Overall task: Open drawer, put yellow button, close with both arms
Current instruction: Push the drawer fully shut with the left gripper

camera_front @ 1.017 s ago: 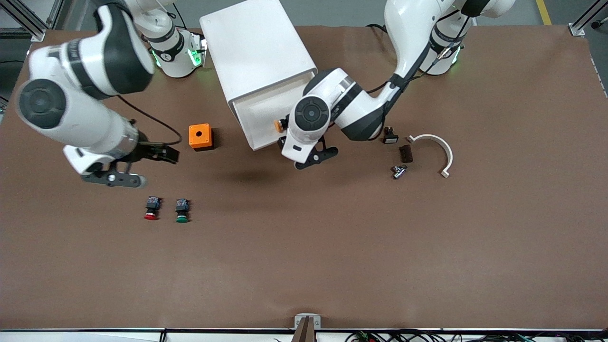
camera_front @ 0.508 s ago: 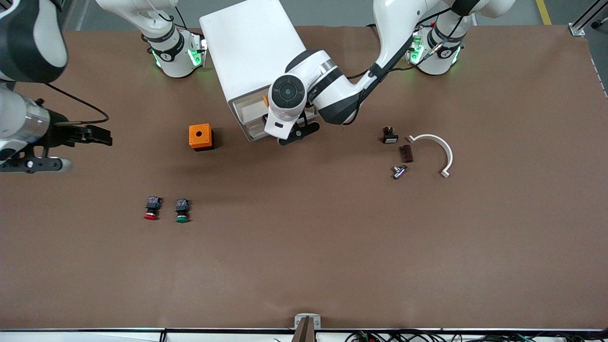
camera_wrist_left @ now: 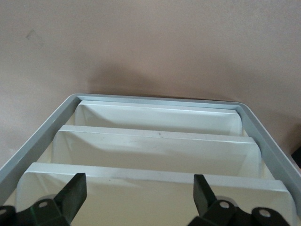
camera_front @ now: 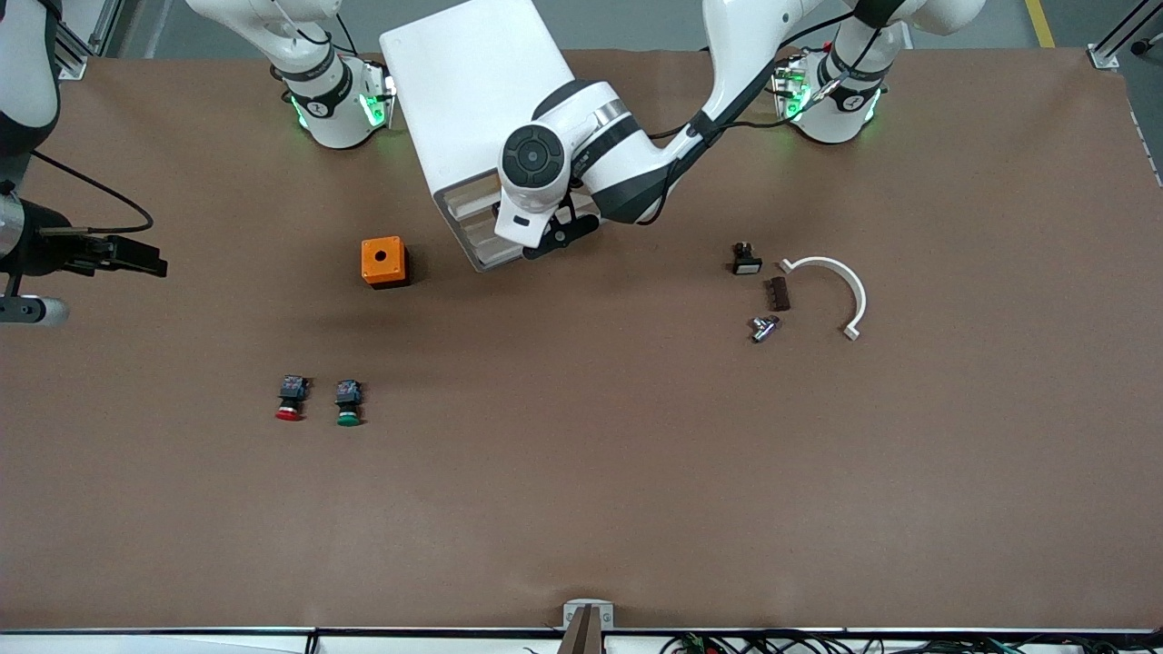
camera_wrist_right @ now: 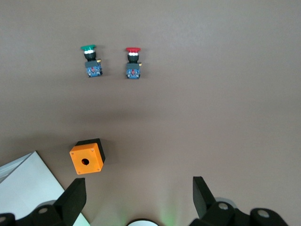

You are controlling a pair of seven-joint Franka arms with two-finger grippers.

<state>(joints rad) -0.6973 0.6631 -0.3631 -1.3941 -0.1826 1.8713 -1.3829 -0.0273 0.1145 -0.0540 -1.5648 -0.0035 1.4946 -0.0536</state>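
Note:
The white cabinet (camera_front: 482,100) stands between the two arm bases. Its drawer fronts (camera_front: 474,225) face the front camera. The uppermost drawer (camera_wrist_left: 155,175) sits pushed in, about level with the lower ones. The yellow button is hidden. My left gripper (camera_front: 552,232) is open and empty, right at the drawer fronts; in the left wrist view (camera_wrist_left: 139,181) its fingers straddle the top drawer's front edge. My right gripper (camera_front: 145,262) is open and empty, up over the table edge at the right arm's end, and also shows in the right wrist view (camera_wrist_right: 139,183).
An orange box (camera_front: 382,262) with a hole sits beside the cabinet. A red button (camera_front: 290,398) and a green button (camera_front: 347,402) lie nearer the front camera. At the left arm's end lie a black part (camera_front: 745,260), a brown piece (camera_front: 777,292), a metal piece (camera_front: 763,327) and a white curved piece (camera_front: 840,282).
The left gripper moved toward the cabinet and the open top drawer slid in; the yellow button went out of sight. The right arm drew back toward its end of the table.

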